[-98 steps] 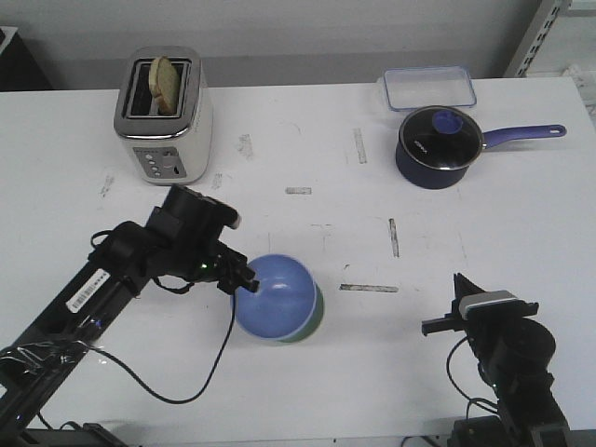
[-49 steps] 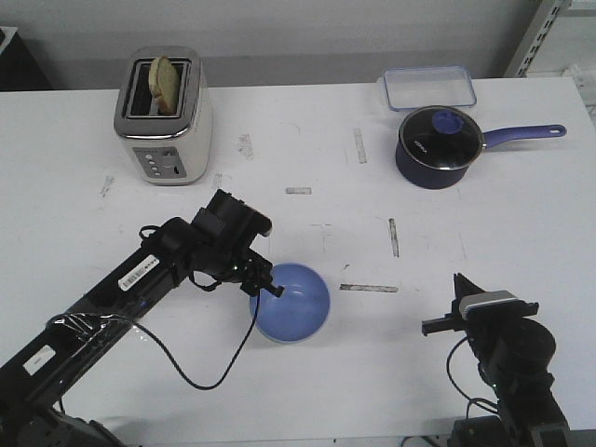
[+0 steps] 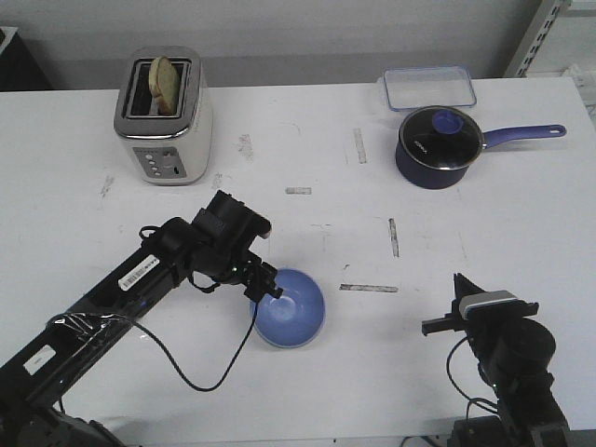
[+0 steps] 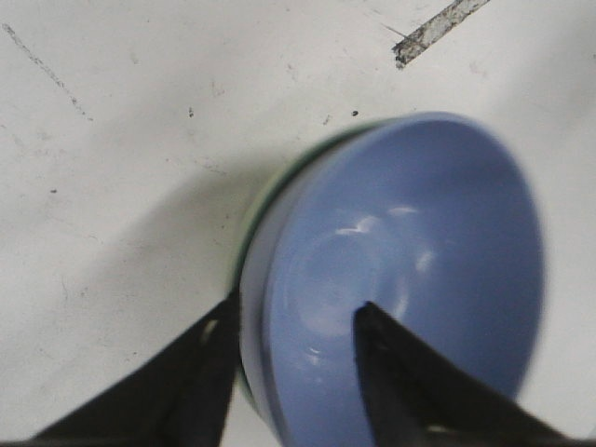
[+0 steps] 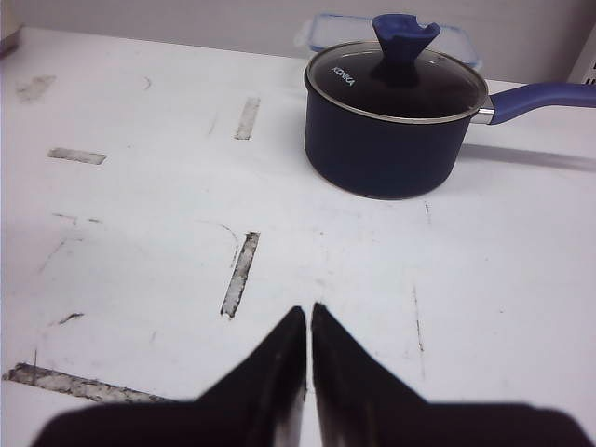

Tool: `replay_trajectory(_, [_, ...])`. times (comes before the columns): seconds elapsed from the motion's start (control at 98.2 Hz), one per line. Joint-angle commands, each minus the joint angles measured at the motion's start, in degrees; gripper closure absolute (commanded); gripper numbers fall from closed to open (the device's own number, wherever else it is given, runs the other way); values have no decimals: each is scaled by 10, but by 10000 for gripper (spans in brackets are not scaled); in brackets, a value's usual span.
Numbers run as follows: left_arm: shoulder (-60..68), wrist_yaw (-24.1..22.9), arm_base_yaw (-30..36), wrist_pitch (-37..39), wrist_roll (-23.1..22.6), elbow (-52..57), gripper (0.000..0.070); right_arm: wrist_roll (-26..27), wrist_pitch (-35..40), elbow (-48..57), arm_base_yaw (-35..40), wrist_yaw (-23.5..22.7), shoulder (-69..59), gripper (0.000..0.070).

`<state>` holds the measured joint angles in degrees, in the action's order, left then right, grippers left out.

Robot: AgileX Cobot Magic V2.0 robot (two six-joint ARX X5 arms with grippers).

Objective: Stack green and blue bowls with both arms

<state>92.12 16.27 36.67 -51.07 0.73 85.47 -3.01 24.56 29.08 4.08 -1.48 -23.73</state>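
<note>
One word, "KONKA", marks saucepan lid (image 5: 396, 82).

Bright even light; blurred blue bowl (image 4: 400, 279) rim, soft shadows.

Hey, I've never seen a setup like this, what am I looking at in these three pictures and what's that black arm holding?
It is a two-armed robot at a white table. The front view looks forward over the table; the other two come from cameras on each wrist. The left gripper is letting go of the rim of the blue bowl, one finger inside, one outside. That bowl sits nested in the green bowl, of which only a sliver shows. The right gripper is shut and empty. Farther back stand a toaster, a navy saucepan and a clear container.
</note>
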Motion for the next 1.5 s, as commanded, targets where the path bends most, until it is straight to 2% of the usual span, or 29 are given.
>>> replay_trajectory(0.0, [11, 0, 5, 3, -4, 10, 214, -3, -5, 0, 1, 0, -4, 700])
replay_trajectory(0.061, [11, 0, 5, 6, 0, 10, 163, -3, -5, 0, 1, 0, -4, 700])
replay_trajectory(0.255, [9, 0, 4, 16, 11, 23, 174, -3, -5, 0, 1, 0, -4, 700])
replay_trajectory(0.265, [4, 0, -1, 16, 12, 61, 305, -3, -5, 0, 1, 0, -4, 700])
replay_trajectory(0.407, [-1, -2, -11, 16, -14, 113, 546, -3, -5, 0, 1, 0, -4, 700])
replay_trajectory(0.509, [-5, -18, -23, 13, -16, 153, 637, -3, -5, 0, 1, 0, -4, 700])
replay_trajectory(0.601, [-19, -57, -35, 15, -17, 178, 700, -3, -5, 0, 1, 0, -4, 700])
replay_trajectory(0.754, [-55, -154, -71, 13, -36, 181, 700, -3, -5, 0, 1, 0, -4, 700])
replay_trajectory(0.947, [-113, -159, -148, 24, -46, 132, 700, -3, -5, 0, 1, 0, -4, 700])
replay_trajectory(1.121, [-203, -159, -221, 115, -44, -3, 700, -3, -5, 0, 1, 0, -4, 700])
replay_trajectory(1.294, [-327, -169, -268, 230, -21, -172, 700, -3, -6, 0, 1, 0, -4, 700])
replay_trajectory(1.487, [-477, -247, -285, 336, 0, -356, 700, -4, -7, 0, 1, 0, -4, 700])
